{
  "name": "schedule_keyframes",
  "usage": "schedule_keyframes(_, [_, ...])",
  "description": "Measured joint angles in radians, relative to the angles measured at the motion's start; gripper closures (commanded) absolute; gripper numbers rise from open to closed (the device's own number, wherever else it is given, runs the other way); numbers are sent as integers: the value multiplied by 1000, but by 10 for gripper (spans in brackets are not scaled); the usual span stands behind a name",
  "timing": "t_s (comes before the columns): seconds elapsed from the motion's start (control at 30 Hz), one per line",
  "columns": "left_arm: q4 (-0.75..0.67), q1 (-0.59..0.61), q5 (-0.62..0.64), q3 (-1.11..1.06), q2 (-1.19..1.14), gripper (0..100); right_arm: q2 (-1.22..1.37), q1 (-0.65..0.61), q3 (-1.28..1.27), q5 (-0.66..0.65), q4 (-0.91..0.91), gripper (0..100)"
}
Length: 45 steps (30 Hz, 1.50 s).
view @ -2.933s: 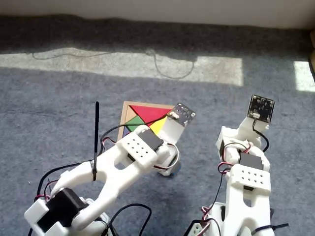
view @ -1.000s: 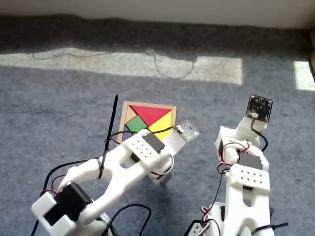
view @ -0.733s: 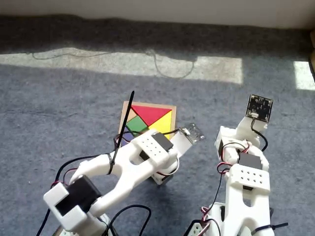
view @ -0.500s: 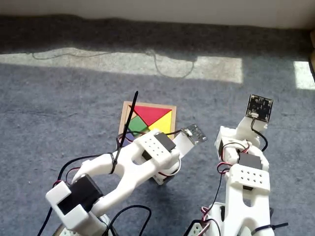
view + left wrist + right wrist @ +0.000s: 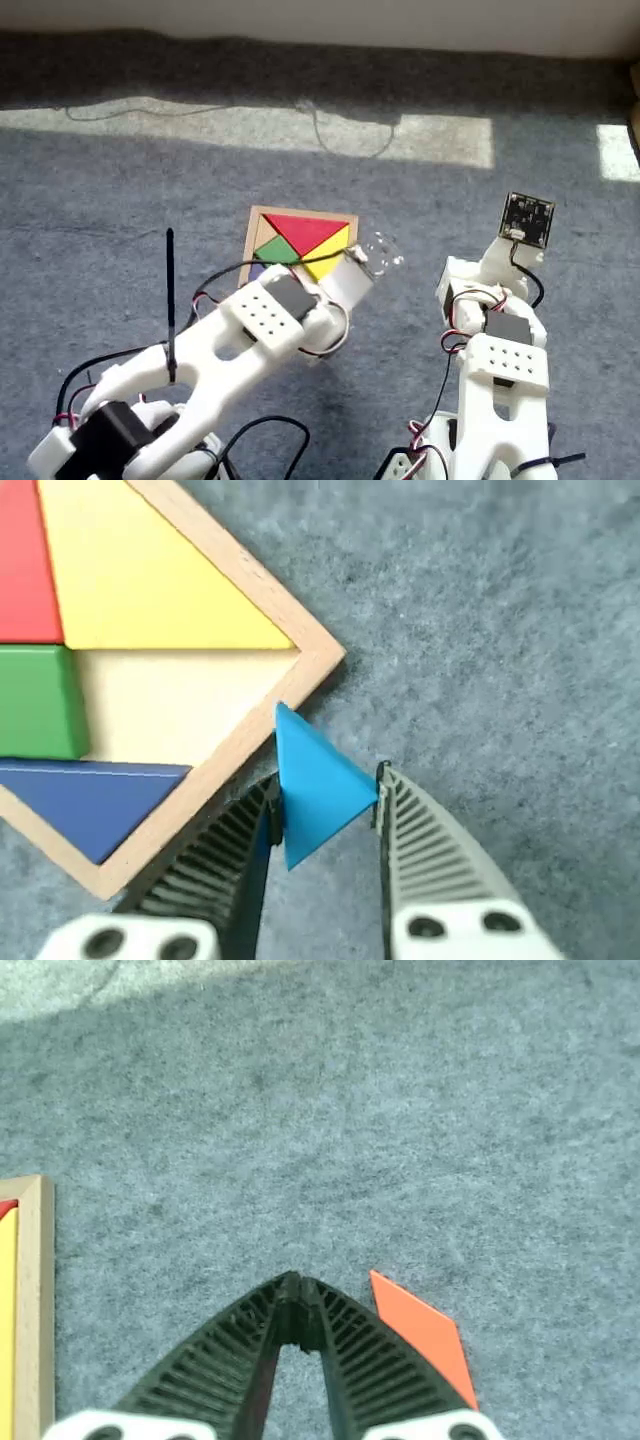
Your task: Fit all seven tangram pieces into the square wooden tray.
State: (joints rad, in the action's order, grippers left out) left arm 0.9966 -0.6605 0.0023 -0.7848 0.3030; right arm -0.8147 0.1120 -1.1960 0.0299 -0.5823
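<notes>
The part-filled wooden tray [image 5: 322,658] has a light-blue triangle [image 5: 320,785] held over its rim; orange parallelogram [image 5: 425,1335] lies apart.

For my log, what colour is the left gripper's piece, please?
The piece is blue, clearest in left wrist view.

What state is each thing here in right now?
Tray: partly filled, bare gap showing.
Light blue triangle: gripped, tip over the tray's rim.
Orange piece: loose on the carpet.
Left end effector: shut on the triangle.
Right end effector: shut, empty.

Bare-wood tray [image 5: 322,656], smooth matt blue triangle [image 5: 320,785], rough fuzzy carpet [image 5: 500,630]
</notes>
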Motion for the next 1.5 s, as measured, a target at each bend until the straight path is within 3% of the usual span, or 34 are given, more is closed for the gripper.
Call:
schedule_keyframes(0.23, [-120,210,2,14,-41,989,0,0,0,0,0,988])
schedule_keyframes(0.3, [-124,227,2,35,-81,947,0,0,0,0,0,988])
schedule_keyframes(0.47, [-123,222,0,75,-144,803,0,0,0,0,0,988])
schedule_keyframes(1.0, [-84,235,0,86,-110,835,0,0,0,0,0,988])
schedule_keyframes(1.27, [-84,178,0,86,-110,834,0,0,0,0,0,988])
schedule_keyframes(1.5, [-100,176,71,86,-126,834,0,0,0,0,0,988])
